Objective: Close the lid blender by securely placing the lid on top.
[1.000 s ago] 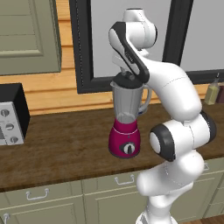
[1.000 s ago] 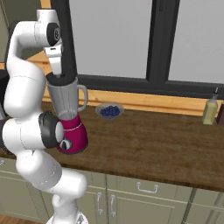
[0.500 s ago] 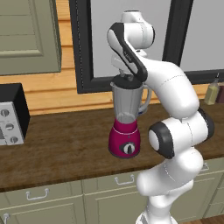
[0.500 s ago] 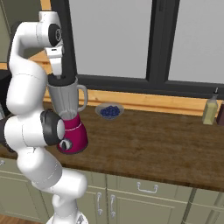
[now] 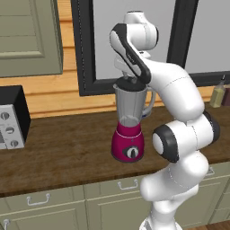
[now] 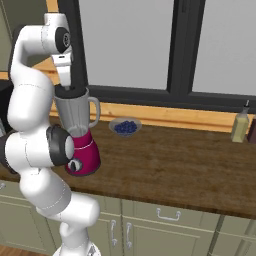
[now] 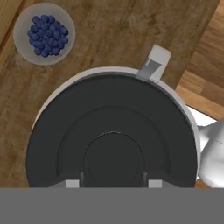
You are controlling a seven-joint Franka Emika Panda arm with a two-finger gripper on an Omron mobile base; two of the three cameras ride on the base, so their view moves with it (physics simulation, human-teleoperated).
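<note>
My gripper (image 5: 130, 81) hangs straight down over the blender (image 5: 129, 123), right at the mouth of its clear jar. Through my hand camera the lid (image 7: 111, 135) sits directly below me, a dark round cap of stepped rings, its raised centre knob lying between my two fingertips (image 7: 72, 183). The fingertips stand on either side of that knob, close to it, but I cannot tell whether they press it or merely flank it. The jar's pale rim shows as a thin ring around the lid's edge, and the jar's handle sticks out toward the top of that view. From the right side, the lid (image 6: 71, 90) looks seated on top of the jar, with my hand touching or just above it. The blender (image 6: 79, 132) stands on the wooden counter (image 6: 175, 165). A small bowl of blueberries (image 6: 125, 127) rests near it, toward the window
</note>
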